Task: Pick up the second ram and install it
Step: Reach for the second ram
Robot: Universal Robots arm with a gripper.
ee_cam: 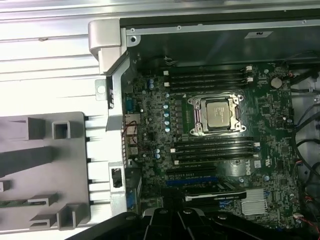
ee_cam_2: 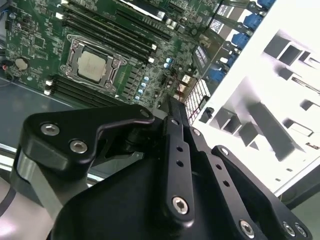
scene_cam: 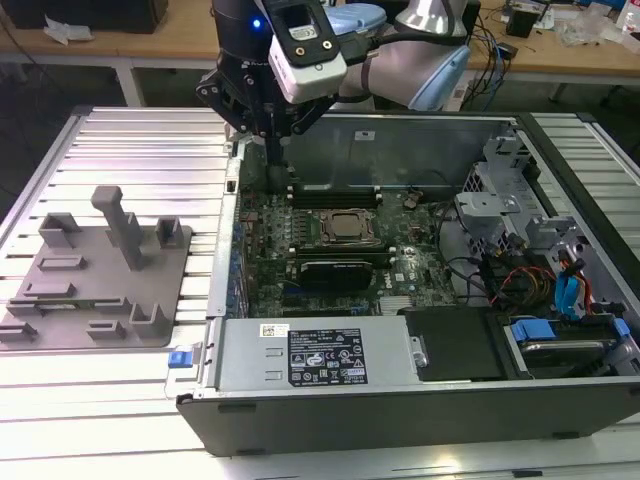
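The second ram (ee_cam: 15, 202) is a slim green stick standing on edge in the grey holder tray (scene_cam: 100, 300). In the exterior view the ram (scene_cam: 48, 303) shows as a thin dark strip near the tray's left side. My gripper (scene_cam: 272, 160) hangs over the far left corner of the open computer case, well to the right of the tray. In the second wrist view the gripper (ee_cam_2: 172, 107) has its fingers drawn together with nothing seen between them. Long black memory slots (ee_cam: 205, 77) run above and below the processor (ee_cam: 217, 114) on the motherboard.
The case's metal walls (scene_cam: 430, 135) ring the motherboard. Drive cages and cables (scene_cam: 540, 260) fill its right side in the exterior view, and a power supply (scene_cam: 320, 355) sits along the front. An upright post (scene_cam: 122, 225) stands on the tray. The ribbed white table (scene_cam: 150, 140) surrounds everything.
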